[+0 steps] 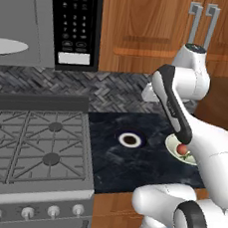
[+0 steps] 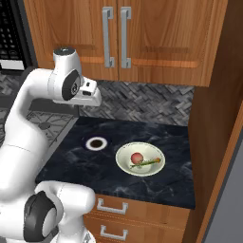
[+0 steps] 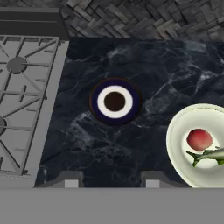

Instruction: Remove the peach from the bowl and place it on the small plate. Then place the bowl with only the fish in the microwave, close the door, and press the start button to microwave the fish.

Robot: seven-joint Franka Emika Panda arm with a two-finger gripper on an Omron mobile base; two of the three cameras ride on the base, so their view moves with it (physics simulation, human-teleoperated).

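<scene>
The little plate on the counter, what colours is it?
The little plate is white with a dark centre and a dark blue outer rim, clearest in the hand view.

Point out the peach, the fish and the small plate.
peach (image 3: 199,139): hand view, middle of its red skin, inside the bowl.
fish (image 3: 209,155): hand view, its body, beside the peach.
small plate (image 3: 115,101): hand view, its dark centre, on the counter.

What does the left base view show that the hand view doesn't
Left base view alone: the microwave with its black keypad and the stove knobs. Hand view alone: the fish lying beside the peach, and the open gripper tips. Both share the small plate, the bowl, the stove and the dark counter.
</scene>
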